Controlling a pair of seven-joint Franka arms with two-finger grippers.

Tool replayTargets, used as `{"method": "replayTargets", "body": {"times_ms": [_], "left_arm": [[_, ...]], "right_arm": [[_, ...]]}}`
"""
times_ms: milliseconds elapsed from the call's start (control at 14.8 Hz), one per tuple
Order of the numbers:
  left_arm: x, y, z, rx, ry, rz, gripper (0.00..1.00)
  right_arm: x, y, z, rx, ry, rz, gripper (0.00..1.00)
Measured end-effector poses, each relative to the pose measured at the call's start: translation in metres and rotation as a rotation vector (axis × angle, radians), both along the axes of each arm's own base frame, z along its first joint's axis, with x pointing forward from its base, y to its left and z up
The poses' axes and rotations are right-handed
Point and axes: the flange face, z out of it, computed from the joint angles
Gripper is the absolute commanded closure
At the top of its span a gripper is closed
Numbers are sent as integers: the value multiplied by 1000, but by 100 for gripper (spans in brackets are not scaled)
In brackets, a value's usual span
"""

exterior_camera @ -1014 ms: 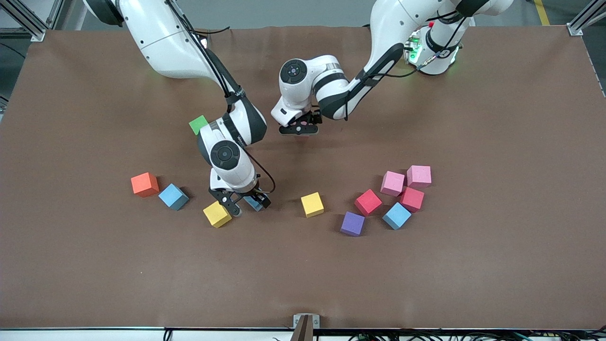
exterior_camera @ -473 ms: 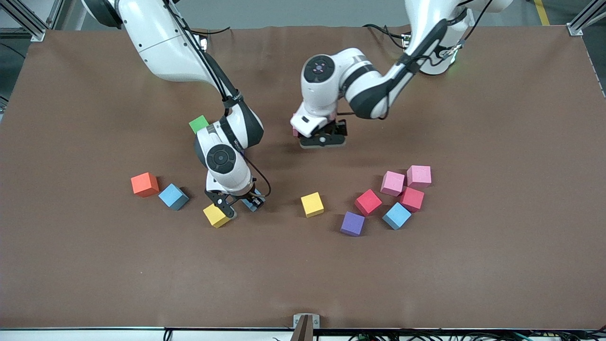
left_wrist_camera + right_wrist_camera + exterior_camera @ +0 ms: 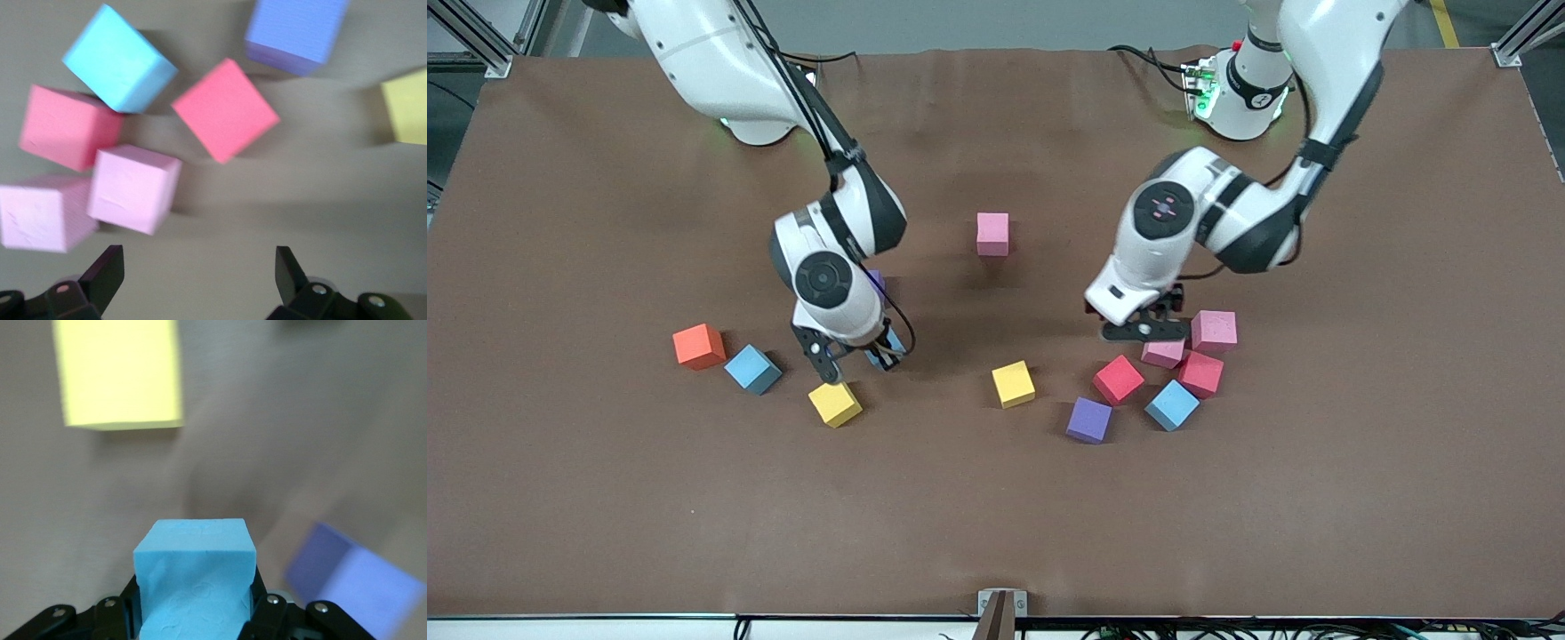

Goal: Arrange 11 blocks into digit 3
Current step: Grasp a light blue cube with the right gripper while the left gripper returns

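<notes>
My right gripper (image 3: 858,354) is shut on a light blue block (image 3: 195,577), held just above the table over a spot beside a yellow block (image 3: 835,403). A purple block (image 3: 876,280) peeks out by that arm. My left gripper (image 3: 1143,331) is open and empty over a cluster: pink blocks (image 3: 1214,330) (image 3: 1165,355), a deeper pink one (image 3: 1200,373), a red one (image 3: 1118,380), a light blue one (image 3: 1172,404) and a purple one (image 3: 1089,420). One pink block (image 3: 992,234) stands alone at mid table. No digit figure shows.
An orange cube (image 3: 698,346) and another light blue block (image 3: 752,369) lie toward the right arm's end. A second yellow block (image 3: 1014,384) lies between the two grippers. The green cube is hidden.
My left gripper left the pink block at mid table and moved over the cluster. My right gripper lifted the light blue block away from the yellow one.
</notes>
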Motion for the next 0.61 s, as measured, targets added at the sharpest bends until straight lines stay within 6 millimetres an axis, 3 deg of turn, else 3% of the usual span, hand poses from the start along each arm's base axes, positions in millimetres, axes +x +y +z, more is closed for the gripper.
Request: {"method": "replayTargets", "body": {"times_ms": [135,270,608], "left_arm": [[10,29,-11,-14,-22,-48,0],[9,48,-27,-19,-62,-108,0],[-1,55,-63,-9,-76,-194,0]], "right_arm": [[-30,-16,23,-9,22,-58,100],[-62,-19,32,-17,31,-111,100],[-124,-1,9,-22,1,-233,100]]}}
